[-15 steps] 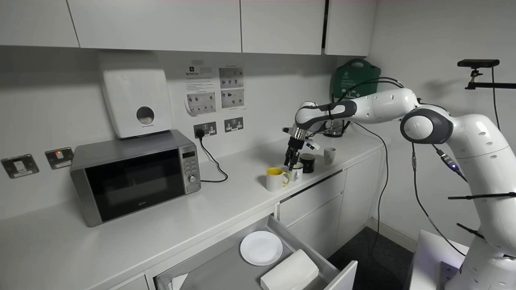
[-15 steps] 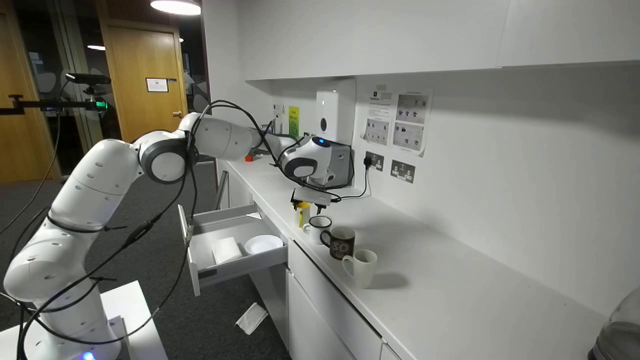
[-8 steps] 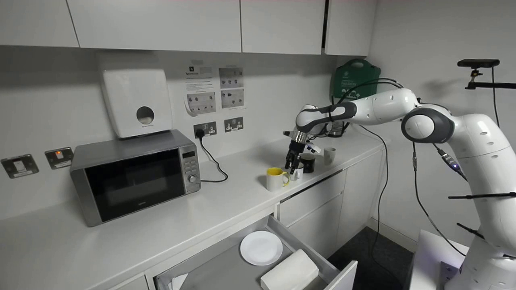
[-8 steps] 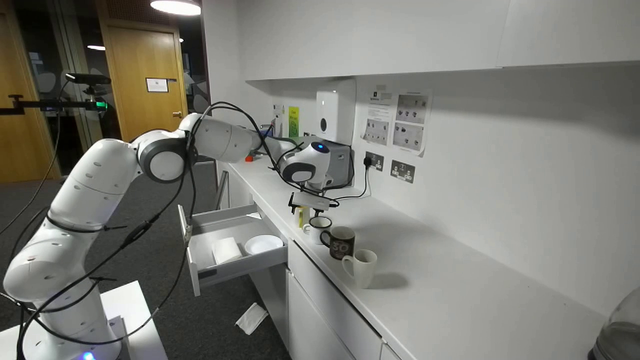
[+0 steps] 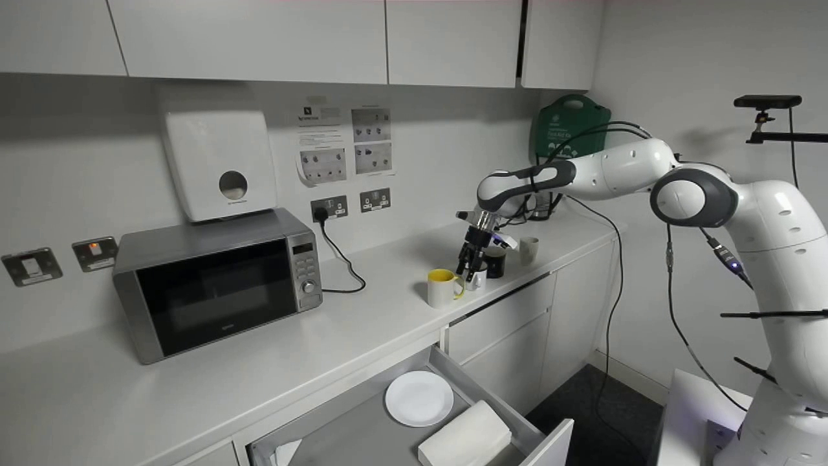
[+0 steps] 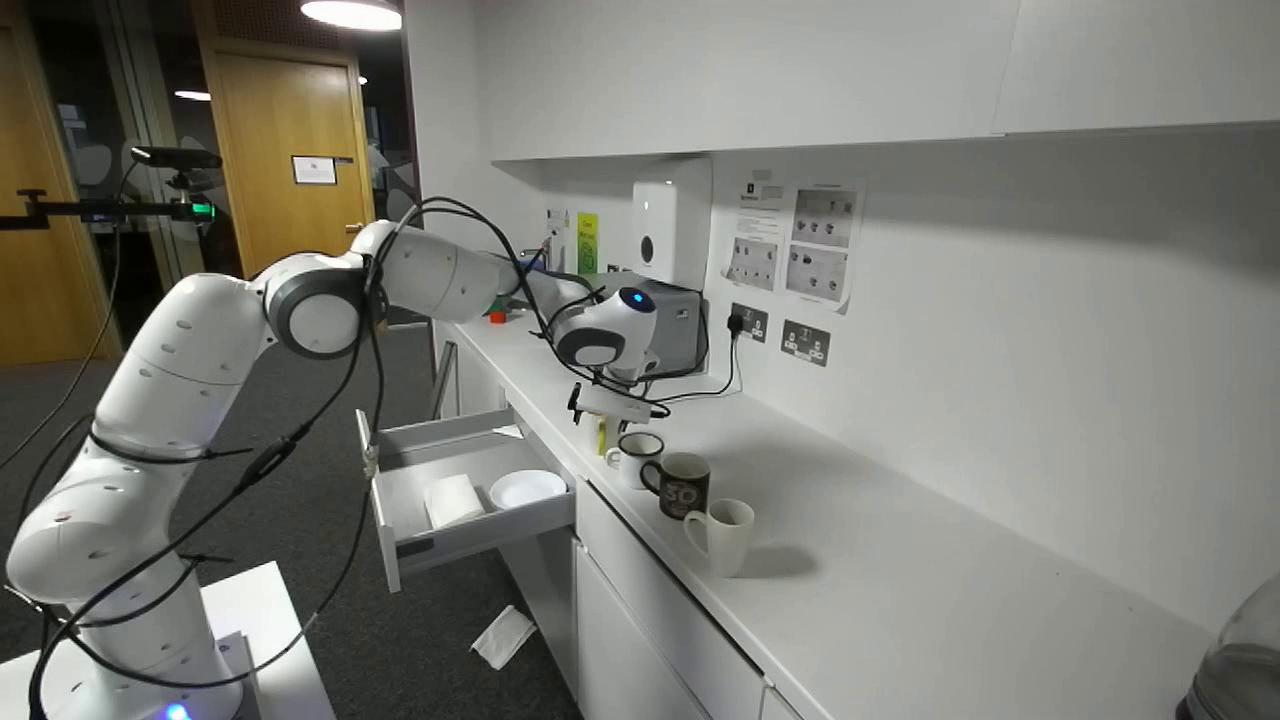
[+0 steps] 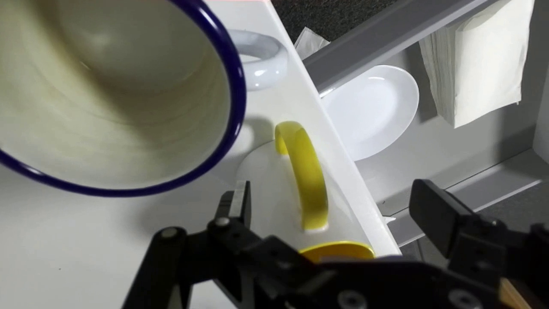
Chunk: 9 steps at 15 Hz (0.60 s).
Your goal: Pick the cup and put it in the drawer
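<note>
On the white counter [image 5: 370, 327], seen in an exterior view, the grey microwave [image 5: 217, 278] sits leftmost; at its four o'clock the drawer [image 5: 362, 430] stands pulled out, a white plate [image 5: 419, 398] lying in it; at the microwave's three o'clock the cup [image 5: 441, 294], pale outside and yellow within and on the handle [image 7: 308, 184], stands upright near the counter's front edge; at the plate's four o'clock a stack of white paper [image 5: 466, 437] lies in the same drawer; at the cup's two o'clock I see the claw [image 5: 464, 274] pointing down, its fingers [image 7: 433, 210] spread wide apart, and the wrist view shows the cup's yellow handle between them; whether either finger touches the cup I cannot tell; farther along towards two o'clock stand a white mug [image 5: 479, 280] with a dark blue rim, a black mug [image 5: 495, 265] and a pale mug [image 5: 528, 251]; last comes the robot's white arm [image 5: 621, 171], its base at the claw's four o'clock.
</note>
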Tool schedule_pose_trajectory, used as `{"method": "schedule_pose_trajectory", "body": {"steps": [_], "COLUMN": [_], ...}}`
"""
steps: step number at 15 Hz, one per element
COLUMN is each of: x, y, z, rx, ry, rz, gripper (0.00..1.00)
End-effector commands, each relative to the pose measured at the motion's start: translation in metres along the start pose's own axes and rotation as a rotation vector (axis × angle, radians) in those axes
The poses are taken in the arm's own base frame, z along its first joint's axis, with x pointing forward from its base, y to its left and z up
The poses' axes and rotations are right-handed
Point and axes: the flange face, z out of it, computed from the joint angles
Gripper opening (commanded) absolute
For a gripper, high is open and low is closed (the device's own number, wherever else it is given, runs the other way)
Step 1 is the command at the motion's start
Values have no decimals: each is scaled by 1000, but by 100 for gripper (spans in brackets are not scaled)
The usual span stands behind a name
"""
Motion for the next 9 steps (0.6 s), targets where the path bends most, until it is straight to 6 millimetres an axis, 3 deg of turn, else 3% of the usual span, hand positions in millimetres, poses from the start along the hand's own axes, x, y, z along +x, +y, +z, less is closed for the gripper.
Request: {"method": "schedule_pose_trajectory", "body": {"steps": [1,9], "x": [-8,-9], "y": [-11,-7], "z": [-12,-8], "rx": [10,28], "ry": [57,96], "rz": [-39,-76], "gripper": [100,100]}}
